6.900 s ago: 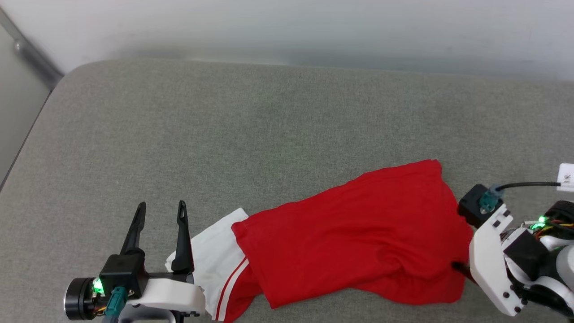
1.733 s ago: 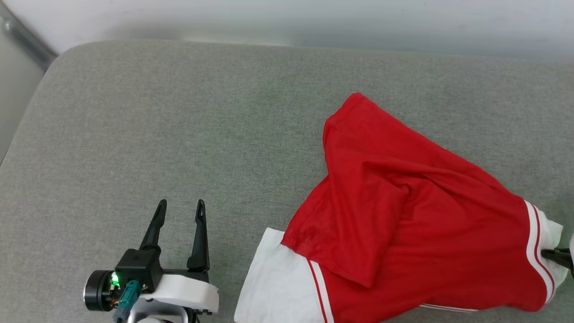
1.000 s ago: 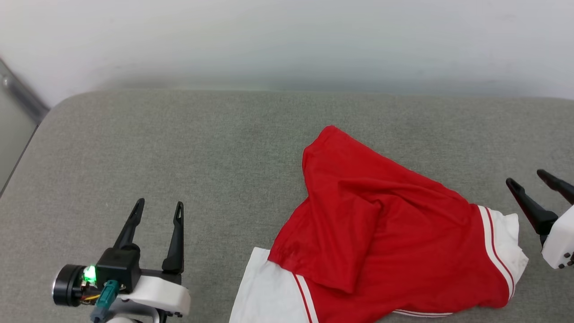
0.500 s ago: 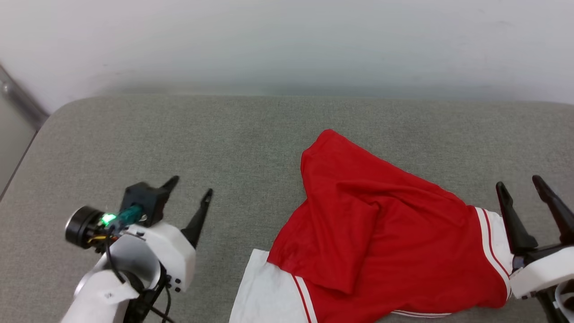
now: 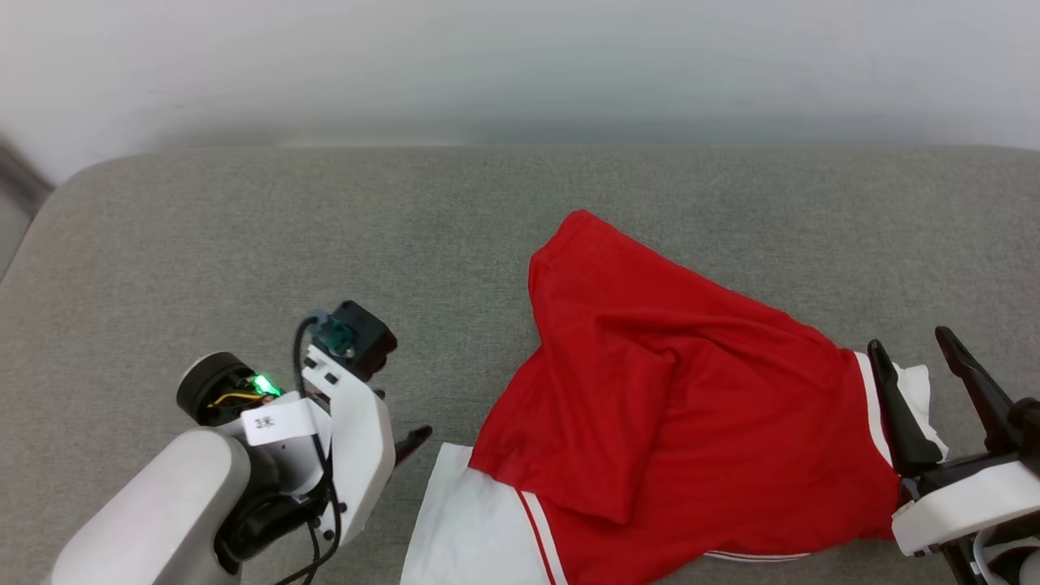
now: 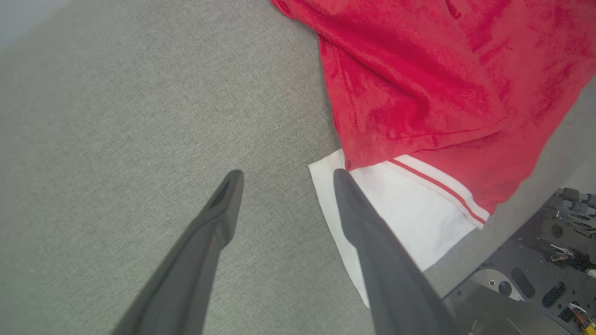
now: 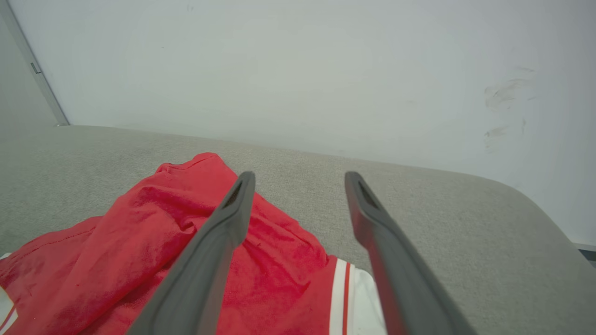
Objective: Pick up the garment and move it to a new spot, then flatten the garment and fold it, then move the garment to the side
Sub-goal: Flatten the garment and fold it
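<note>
Garment [image 5: 691,422] rumpled, partly folded over itself, on grey cushion [image 5: 244,227], right of centre in head view; one white sleeve [image 5: 463,528] at near left, other sleeve [image 5: 918,390] at right end; left gripper [image 6: 284,174] spread wide, empty, tips just beside near-left sleeve edge; right gripper [image 5: 908,340] wide open, holding nothing, above right-end sleeve; pale wall [image 5: 487,65] behind cushion.

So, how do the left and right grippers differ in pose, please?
The left gripper angles down at the surface beside the garment's left sleeve; the right gripper points up the head view at the right sleeve. The left gripper's fingers are mostly hidden there behind its wrist; the right gripper's show fully. Both are open, holding nothing.
</note>
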Controlling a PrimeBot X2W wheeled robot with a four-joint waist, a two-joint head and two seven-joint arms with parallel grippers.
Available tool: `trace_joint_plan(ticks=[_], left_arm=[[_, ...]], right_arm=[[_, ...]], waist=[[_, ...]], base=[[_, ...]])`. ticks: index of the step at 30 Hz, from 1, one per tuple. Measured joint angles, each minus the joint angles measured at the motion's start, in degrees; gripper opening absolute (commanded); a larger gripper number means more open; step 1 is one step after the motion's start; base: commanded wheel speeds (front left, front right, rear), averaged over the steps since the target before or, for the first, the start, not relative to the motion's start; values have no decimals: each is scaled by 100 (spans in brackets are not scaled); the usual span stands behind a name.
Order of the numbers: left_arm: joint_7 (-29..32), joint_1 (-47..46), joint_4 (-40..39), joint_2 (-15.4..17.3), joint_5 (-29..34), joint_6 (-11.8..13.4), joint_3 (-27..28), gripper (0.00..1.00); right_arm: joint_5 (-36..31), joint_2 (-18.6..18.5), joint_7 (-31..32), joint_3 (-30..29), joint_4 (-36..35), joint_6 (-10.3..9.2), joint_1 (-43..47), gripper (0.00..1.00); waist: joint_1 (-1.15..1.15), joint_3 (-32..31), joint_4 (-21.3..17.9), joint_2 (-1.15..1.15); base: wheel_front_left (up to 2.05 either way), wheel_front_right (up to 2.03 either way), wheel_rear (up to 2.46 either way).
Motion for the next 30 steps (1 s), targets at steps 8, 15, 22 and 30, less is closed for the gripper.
trace_joint_plan(ticks=[8, 15, 22, 30], left_arm=[[791, -600, 145, 256, -736, -1, -992, 100], [1012, -861, 656, 300, -1065, 0, -1646, 100], [1043, -1055, 951, 334, -1217, 0, -2268, 100], [805, -1474, 1122, 452, -1274, -1, -2825, 0]], right_arm=[[-65, 0, 1, 54, -18, 1, -163, 100], [-107, 10, -44, 144, 23, 0, -361, 100], [-127, 66, -99, 209, 111, 0, -540, 100], [-157, 87, -170, 191, 252, 0, -615, 100]], waist=[[0, 253, -144, 0], [0, 484, -283, 0], [0, 749, -431, 0], [0, 868, -464, 0]], base=[[0, 0, 0], [0, 0, 0], [0, 0, 0], [0, 0, 0]])
